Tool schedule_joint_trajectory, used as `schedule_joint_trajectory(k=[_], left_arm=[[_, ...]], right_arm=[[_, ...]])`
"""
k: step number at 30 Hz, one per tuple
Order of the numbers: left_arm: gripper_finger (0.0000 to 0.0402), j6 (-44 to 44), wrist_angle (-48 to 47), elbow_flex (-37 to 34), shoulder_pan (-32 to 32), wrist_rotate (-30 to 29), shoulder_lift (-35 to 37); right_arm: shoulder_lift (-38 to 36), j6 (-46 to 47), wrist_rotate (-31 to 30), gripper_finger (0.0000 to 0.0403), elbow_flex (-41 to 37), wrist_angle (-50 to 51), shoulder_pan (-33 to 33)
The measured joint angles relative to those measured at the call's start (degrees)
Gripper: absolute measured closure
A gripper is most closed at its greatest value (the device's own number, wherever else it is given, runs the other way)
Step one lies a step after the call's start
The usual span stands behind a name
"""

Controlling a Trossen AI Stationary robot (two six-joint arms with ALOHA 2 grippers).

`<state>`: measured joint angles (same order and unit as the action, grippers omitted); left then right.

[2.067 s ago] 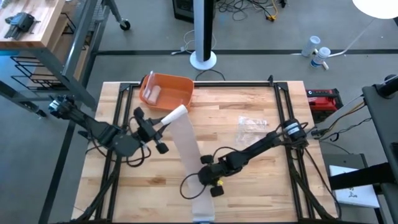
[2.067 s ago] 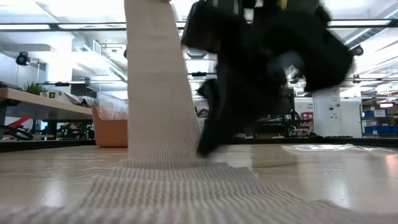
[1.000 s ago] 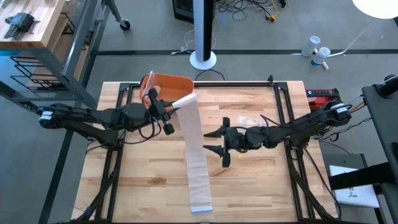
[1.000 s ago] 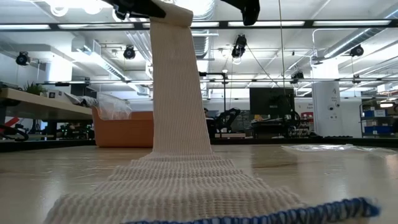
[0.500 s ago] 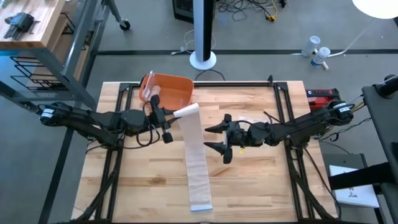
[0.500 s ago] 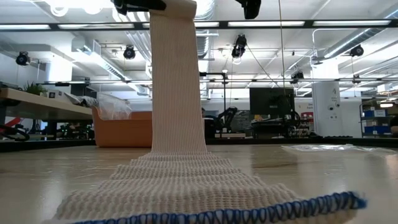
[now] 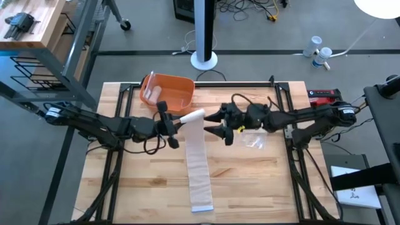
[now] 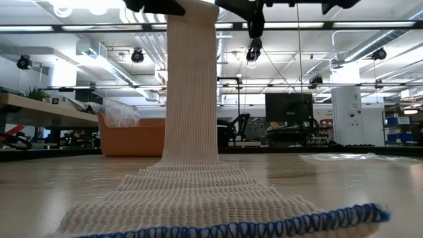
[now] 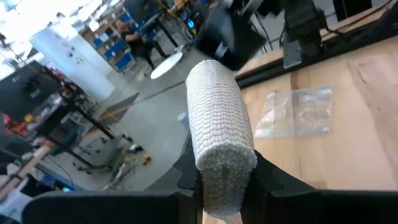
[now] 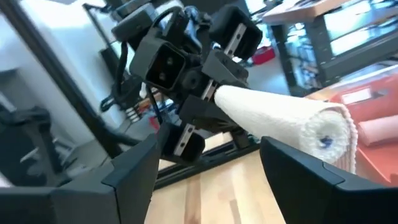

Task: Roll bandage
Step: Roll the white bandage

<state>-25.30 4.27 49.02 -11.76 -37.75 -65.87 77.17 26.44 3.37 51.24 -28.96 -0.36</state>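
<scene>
No legible text, label, brand, number or sign on anything in view.

I see the bandage [image 7: 197, 159] as cream-white ribbed knit, its loose end edged in blue stitching [image 8: 264, 227]. Bin [image 7: 175, 89] is orange. Table [image 7: 250, 181] is pale wood grain. Both arms read dark black.

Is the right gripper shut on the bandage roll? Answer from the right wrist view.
No, the right gripper is open, its fingers apart but not around the bandage roll, which the left gripper holds.
</scene>
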Motion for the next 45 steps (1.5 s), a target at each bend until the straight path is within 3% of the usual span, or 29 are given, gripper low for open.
schedule_joint_trajectory(k=[4, 16, 29, 32, 36, 45], left_arm=[[0.0349, -5.5, 3.2, 0.02, -0.49, 0.19, -0.31], [0.0349, -22.24, 3.37, 0.02, -0.37, 0.98, 0.29], [0.0349, -33.63, 1.65, 0.0, -0.86, 1.95, -0.08], [0.0349, -36.76, 2.17, -0.26, -1.26, 2.86, -0.21], [0.035, -39.23, 2.08, -0.66, -1.37, 2.94, -0.21], [0.035, -43.19, 2.39, -0.7, -1.26, -3.58, -0.65]], right_arm=[[-1.55, -3.24, 5.86, 0.0119, -0.05, 0.4, -3.44], [-11.5, -13.57, 5.58, 0.0112, -0.82, 14.38, -3.66], [-8.66, -15.97, 5.2, 0.0135, -2.08, 12.59, -0.76], [-8.71, -18.69, 0.86, 0.0129, -2.05, 11.59, -0.77], [-8.71, -20.03, -0.41, 0.0117, -2.05, 10.98, -0.78], [-5.93, -18.54, 1.12, 0.0119, -2.16, 8.27, -1.42]])
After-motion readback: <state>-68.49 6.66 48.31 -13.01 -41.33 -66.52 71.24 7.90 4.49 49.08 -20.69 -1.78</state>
